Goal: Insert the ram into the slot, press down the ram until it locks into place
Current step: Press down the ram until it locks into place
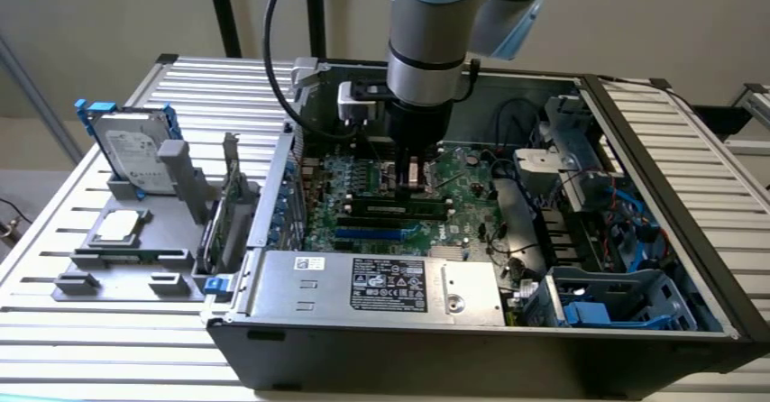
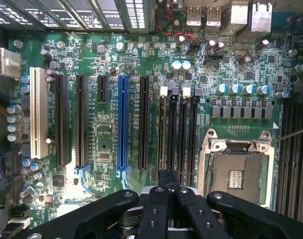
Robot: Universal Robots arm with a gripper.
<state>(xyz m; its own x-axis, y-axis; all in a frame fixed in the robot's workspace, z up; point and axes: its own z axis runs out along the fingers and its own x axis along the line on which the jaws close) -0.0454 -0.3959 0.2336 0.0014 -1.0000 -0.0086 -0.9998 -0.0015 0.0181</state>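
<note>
1. The arm [image 1: 439,23] reached straight down into the open computer case [image 1: 481,330], which lay on its side on the slatted metal tabletop [image 1: 72,330].
2. Its claw [image 1: 413,178] hung just above the green motherboard [image 1: 373,181], over the bank of memory sockets.
3. The ram [image 1: 394,210] lay along one of the black sockets, just on the near side of the claw; whether the claw touched it I could not tell.
4. In the wrist view the claw [image 2: 168,191] showed its dark fingers [image 2: 168,181] drawn close together over the slot [image 2: 172,134], with little or no gap between them; I could not tell for sure whether they pinched anything.
5. That slot was one of several parallel black sockets with pale end clips, beside the empty processor socket [image 2: 237,172].
6. A blue slot [image 2: 123,122] and a white slot [image 2: 38,112] stood farther along the board, well apart from the claw.
7. Toward the exterior view's left, a grey fixture [image 1: 126,267] on the tabletop held a hard drive [image 1: 130,150] upright.
8. A silver power supply [image 1: 373,285] with a printed label sat at the case's near edge.
</note>
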